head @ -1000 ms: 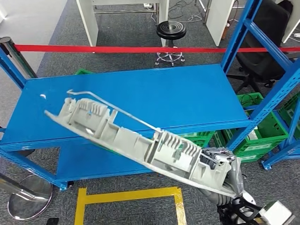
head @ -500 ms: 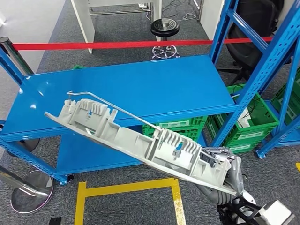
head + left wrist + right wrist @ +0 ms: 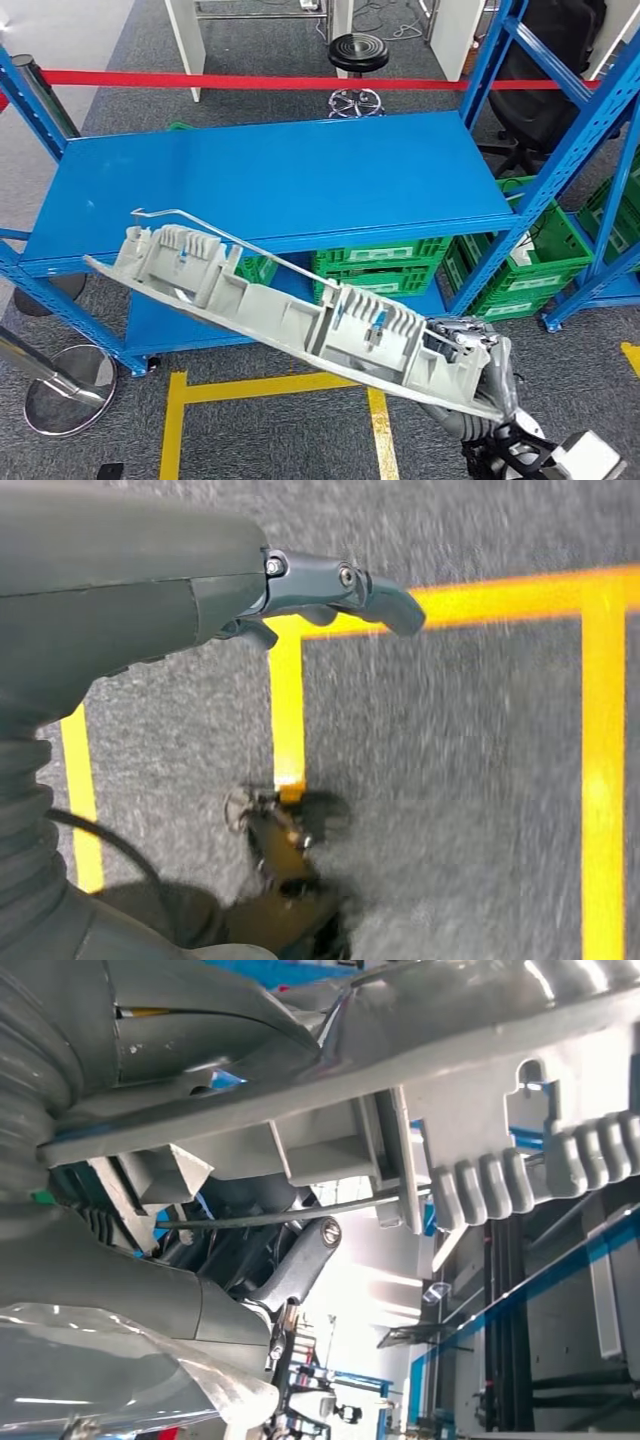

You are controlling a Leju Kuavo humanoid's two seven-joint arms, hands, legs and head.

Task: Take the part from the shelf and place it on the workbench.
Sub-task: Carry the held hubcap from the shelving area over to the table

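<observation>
A long grey plastic part (image 3: 287, 315) with ribbed sections and a thin metal rod along its top hangs tilted in front of the blue shelf (image 3: 287, 180), its left end higher and further out. My right hand (image 3: 494, 385) grips the part's lower right end from beneath. Close up, the right wrist view has the part (image 3: 468, 1140) lying across my right hand (image 3: 226, 1260), with a dark finger under the rod. My left hand (image 3: 226, 590) hangs over grey carpet with its fingers apart and nothing in them.
The blue shelf's top board is bare. Green crates (image 3: 377, 270) sit under it and to the right (image 3: 543, 260). Blue uprights (image 3: 573, 130) stand at the right, a red barrier tape (image 3: 249, 80) and a black stool (image 3: 358, 50) behind. Yellow floor lines (image 3: 264, 390) lie below.
The whole view has shifted, so the camera has moved; the shelf now sits a little further off and the part's left end hangs in front of its edge. My right hand's grip is unchanged.
</observation>
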